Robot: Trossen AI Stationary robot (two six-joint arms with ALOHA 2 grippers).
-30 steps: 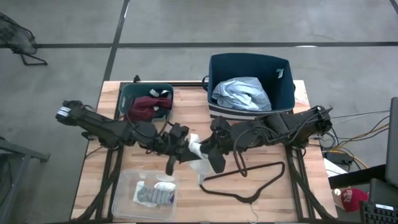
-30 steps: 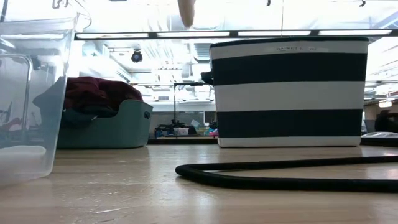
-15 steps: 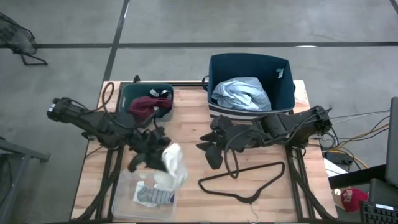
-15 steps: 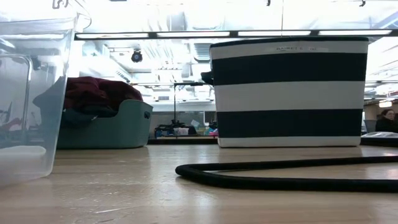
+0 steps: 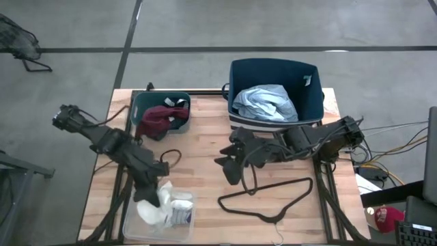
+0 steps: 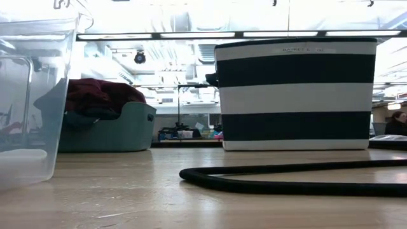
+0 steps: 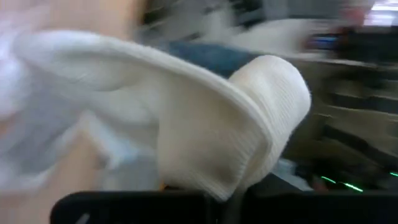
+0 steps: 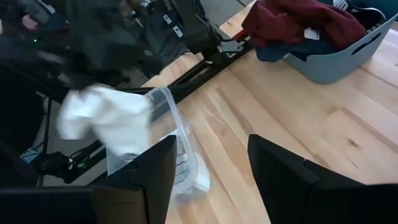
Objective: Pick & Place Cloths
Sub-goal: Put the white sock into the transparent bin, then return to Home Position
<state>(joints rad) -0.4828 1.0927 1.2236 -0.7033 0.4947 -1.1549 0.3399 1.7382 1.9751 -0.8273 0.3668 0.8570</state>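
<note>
My left gripper [image 5: 149, 197] is shut on a white sock [image 5: 158, 206] above the clear plastic tray [image 5: 134, 225], where more white and grey socks [image 5: 180, 212] lie. The sock fills the left wrist view [image 7: 205, 124]. My right gripper [image 5: 228, 164] stands open over the table's middle, with nothing between its fingers [image 8: 155, 168]. A maroon piece [image 5: 156, 120] lies heaped in the teal bin [image 5: 164, 97]. The light blue shirt [image 5: 265, 102] lies in the striped basket [image 5: 273, 68]. My left gripper pinches the white sock between its two fingers, at a bunched fold [image 7: 205, 186] right at the fingertips. The fingers slant down from the table's far left. The sock hangs below them over the tray; whether it touches the socks inside, I cannot tell.
A thin black wire hanger [image 5: 268, 199] lies on the wood near my right gripper; its wire [image 6: 292, 178] crosses the low view. The striped basket [image 6: 296, 95] and the teal bin [image 6: 108, 130] stand along the far edge. The tray's wall [image 6: 32, 95] is at near left.
My left gripper has carried the white sock from the table's middle toward the near left, to above the clear tray. My right gripper, which was at the sock a second ago, has let go of it and stays near the middle.
</note>
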